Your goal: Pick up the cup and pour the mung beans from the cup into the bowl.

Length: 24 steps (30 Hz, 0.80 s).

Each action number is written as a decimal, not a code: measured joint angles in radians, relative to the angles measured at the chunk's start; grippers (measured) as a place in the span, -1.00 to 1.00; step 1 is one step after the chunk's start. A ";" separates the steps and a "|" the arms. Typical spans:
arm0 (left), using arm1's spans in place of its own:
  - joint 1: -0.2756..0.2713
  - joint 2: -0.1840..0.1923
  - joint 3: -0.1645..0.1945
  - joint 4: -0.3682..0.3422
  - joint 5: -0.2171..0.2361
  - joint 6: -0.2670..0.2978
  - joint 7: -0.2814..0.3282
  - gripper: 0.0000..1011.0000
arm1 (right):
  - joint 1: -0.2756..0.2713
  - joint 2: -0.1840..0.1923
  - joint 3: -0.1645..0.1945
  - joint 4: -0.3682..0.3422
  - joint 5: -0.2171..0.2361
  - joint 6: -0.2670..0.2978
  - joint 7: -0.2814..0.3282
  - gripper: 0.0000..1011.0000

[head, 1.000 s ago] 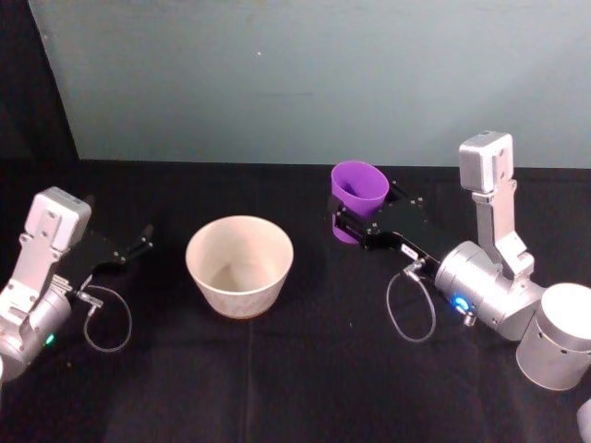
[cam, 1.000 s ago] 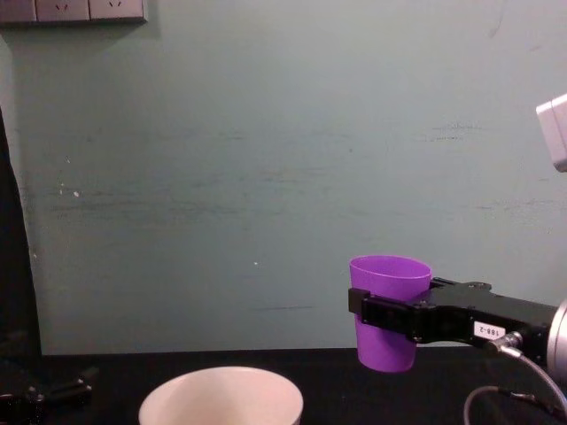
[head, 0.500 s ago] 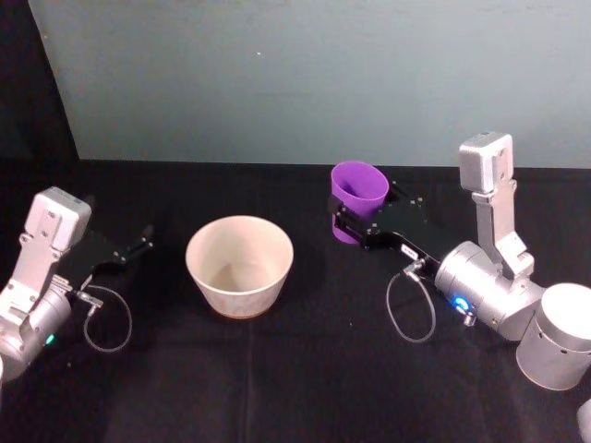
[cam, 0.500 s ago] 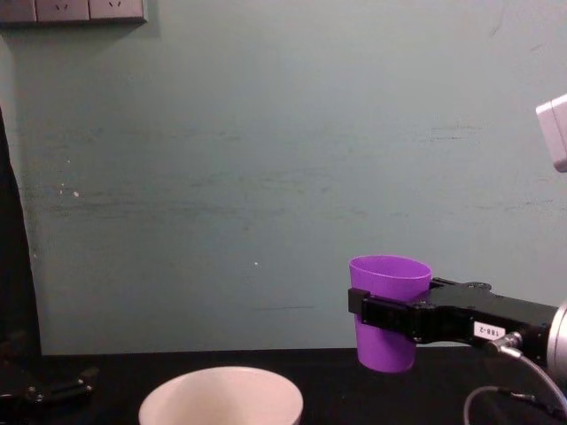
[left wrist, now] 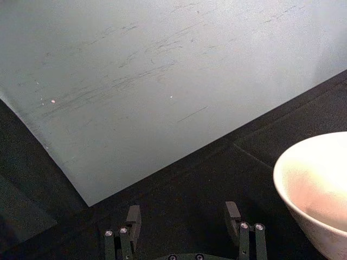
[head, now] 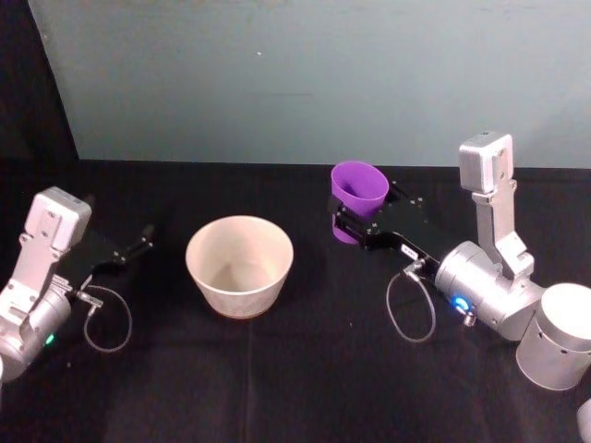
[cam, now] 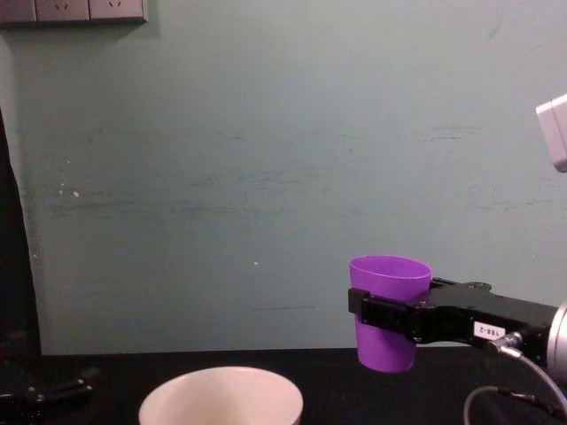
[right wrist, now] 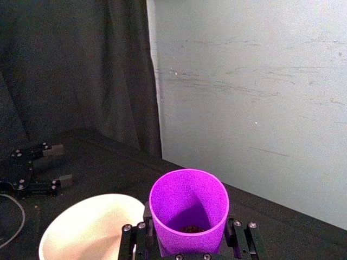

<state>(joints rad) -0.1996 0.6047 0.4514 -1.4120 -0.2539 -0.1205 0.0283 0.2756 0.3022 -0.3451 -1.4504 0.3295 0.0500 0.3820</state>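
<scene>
Holding the cup (head: 358, 187) in the right gripper (head: 351, 224), black fingers (right wrist: 133, 241) shut against opposite sides of the purple wall about midway up. Upright, mouth up, over the far right-centre of the black counter (head: 305, 369), close to the pale green wall (head: 305, 83). From the chest, again level and straight, with the gripper arm reaching in from the right edge at mid-height. Base clear of the counter. Down inside, in the right wrist view, a small dark patch of mung beans (right wrist: 187, 228) at the very bottom. To the robot's left of the cup and a little nearer the robot, the bowl (head: 240, 268), standing upright on the counter, apart from the cup, its smooth pale inside open to view. Placed between the two grippers, nearer to neither by much. At the left side of the counter, low down, the left gripper (head: 140, 242), pointing toward the bowl but well short of it, fingers (left wrist: 133, 219) spread wide. Off to one side in the left wrist view, part of the bowl's rim. Hanging beneath the right wrist, a thin cable loop (head: 411, 314); beneath the left wrist, a second loop (head: 109, 323).
</scene>
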 joint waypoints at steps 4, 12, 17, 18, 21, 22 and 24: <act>0.000 0.000 0.000 0.000 0.000 0.000 0.000 1.00 | 0.000 0.000 0.000 0.000 0.000 0.000 0.000 0.43; 0.000 0.000 0.000 0.000 0.000 0.000 0.000 1.00 | 0.000 0.000 0.000 0.000 0.000 0.000 0.000 0.43; 0.000 0.000 0.000 0.000 0.000 0.000 0.000 1.00 | 0.000 0.000 0.000 0.000 0.000 0.000 0.000 0.43; 0.000 0.000 0.000 0.000 0.000 0.000 0.000 1.00 | 0.000 0.000 0.000 0.000 0.000 0.000 0.000 0.43; 0.000 0.000 0.000 0.000 0.000 0.000 0.000 1.00 | 0.000 0.000 0.000 0.000 0.000 0.000 0.000 0.43; 0.000 0.000 0.000 0.000 0.000 0.000 0.000 1.00 | 0.000 0.000 0.000 0.000 0.000 0.000 0.000 0.43; 0.000 0.000 0.000 0.000 0.000 0.000 0.000 1.00 | 0.000 0.000 0.000 0.000 0.000 0.000 0.000 0.43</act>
<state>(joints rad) -0.1995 0.6047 0.4514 -1.4120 -0.2539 -0.1205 0.0283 0.2757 0.3022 -0.3451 -1.4504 0.3296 0.0501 0.3822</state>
